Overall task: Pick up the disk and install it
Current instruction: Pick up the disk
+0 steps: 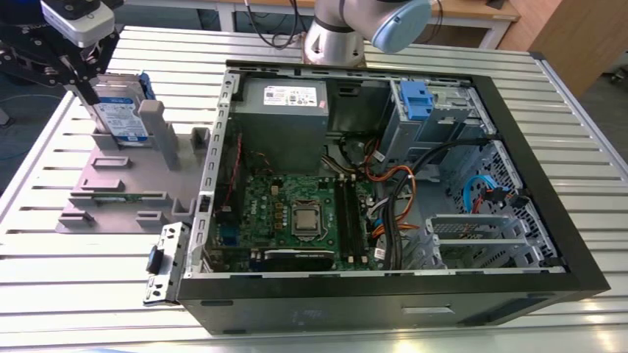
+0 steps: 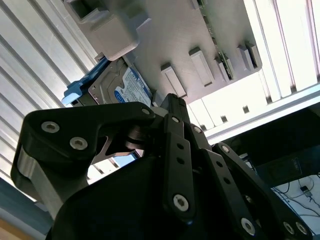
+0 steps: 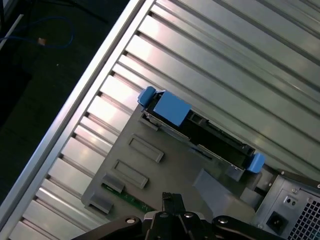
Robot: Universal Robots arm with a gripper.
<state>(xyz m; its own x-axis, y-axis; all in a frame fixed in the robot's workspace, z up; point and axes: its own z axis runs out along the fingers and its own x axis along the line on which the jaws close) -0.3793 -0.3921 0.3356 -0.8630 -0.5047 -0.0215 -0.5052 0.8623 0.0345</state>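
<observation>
Pick stage, nothing installed yet.
Disk (image 1: 120,114) stands upright in the grey stand (image 1: 118,184) on the desk (image 1: 59,294), beside the open PC case (image 1: 549,184). My claw (image 1: 87,82) looks to be right at its top; it has not clamped the disk.

On the grey plastic stand (image 1: 113,180), a tall upright grey post (image 1: 152,121) crowds the silver blue-framed disk (image 1: 123,110) on the exterior view's right. Nearer, the ribbed aluminium table (image 1: 79,287) lies bare. Black and orange cables (image 1: 393,176) clutter the open black computer case (image 1: 343,305).
</observation>
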